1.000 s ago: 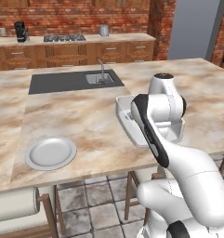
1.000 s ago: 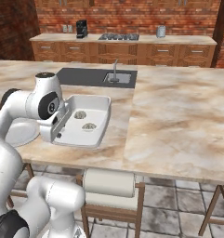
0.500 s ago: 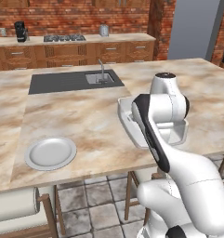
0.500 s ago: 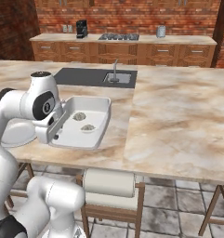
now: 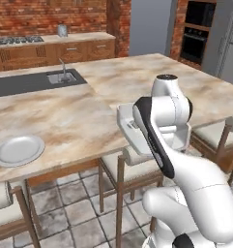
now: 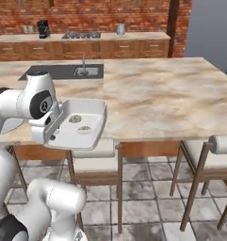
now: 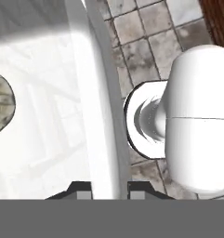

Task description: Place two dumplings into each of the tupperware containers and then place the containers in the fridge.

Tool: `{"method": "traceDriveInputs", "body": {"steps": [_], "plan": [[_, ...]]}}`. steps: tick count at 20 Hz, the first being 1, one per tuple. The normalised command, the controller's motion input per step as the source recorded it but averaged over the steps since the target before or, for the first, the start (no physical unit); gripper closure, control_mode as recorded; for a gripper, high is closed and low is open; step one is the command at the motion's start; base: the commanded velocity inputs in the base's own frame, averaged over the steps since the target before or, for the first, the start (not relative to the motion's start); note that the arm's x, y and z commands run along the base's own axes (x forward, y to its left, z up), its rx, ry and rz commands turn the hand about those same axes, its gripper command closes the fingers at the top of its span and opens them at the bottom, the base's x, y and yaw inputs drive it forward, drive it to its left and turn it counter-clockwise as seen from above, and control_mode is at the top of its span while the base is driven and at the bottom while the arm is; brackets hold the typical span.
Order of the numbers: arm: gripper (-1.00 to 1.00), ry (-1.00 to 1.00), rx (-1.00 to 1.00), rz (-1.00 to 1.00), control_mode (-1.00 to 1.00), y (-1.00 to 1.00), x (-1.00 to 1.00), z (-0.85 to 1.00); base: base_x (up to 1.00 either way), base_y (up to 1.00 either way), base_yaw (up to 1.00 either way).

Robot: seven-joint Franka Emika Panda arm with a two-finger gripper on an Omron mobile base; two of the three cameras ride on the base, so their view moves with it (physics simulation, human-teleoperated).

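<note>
- My gripper (image 7: pixel 109 188) is pinched on the rim of the white tray (image 6: pixel 93 123), one finger either side of the wall, in the hand view at 6 o'clock.
- Floor tiles lie under that rim in the hand view, and in the right base view the tray's near edge hangs out past the surface (image 6: pixel 148 94) edge over a stool (image 6: pixel 91 151). I judge the tray lifted, not resting.
- Two dumplings (image 6: pixel 75 118) sit side by side in the tray, near its middle; one shows at 9 o'clock in the hand view.
- Change: a second ago the tray lay wholly over the surface; now the whole scene has slid in both base views, so the base has driven, and the tray with me has come partly off the edge.
- What that means: this tray is filled and on its way; the carry to the fridge is the step in hand.
- Farther off in the left base view, a round plate (image 5: pixel 18 149) rests at 9 o'clock.
- Beyond it, the sink (image 5: pixel 63 77) at 11 o'clock.
- The grey fridge (image 5: pixel 229 36) stands at 2 o'clock, well apart from the tray. I can't spot the dark tray.
</note>
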Motion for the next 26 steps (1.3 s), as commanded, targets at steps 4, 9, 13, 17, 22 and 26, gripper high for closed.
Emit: {"method": "traceDriveInputs", "body": {"steps": [4,9,13,17,22,26], "plan": [[1.00,0.00,0.00,0.00,1.00,0.00,0.00,0.00,-0.27,0.04,-1.00],[1.00,0.00,0.00,0.00,1.00,0.00,0.00,0.00,-0.09,0.06,-1.00],[1.00,0.00,0.00,0.00,1.00,0.00,0.00,0.00,0.00,0.04,-1.00],[1.00,0.00,0.00,0.00,1.00,0.00,0.00,0.00,0.00,0.14,-0.88],[1.00,0.00,0.00,0.00,1.00,0.00,0.00,0.00,0.10,0.41,-0.28],[1.00,0.00,0.00,0.00,1.00,0.00,0.00,0.00,0.97,0.00,-0.09]]}}
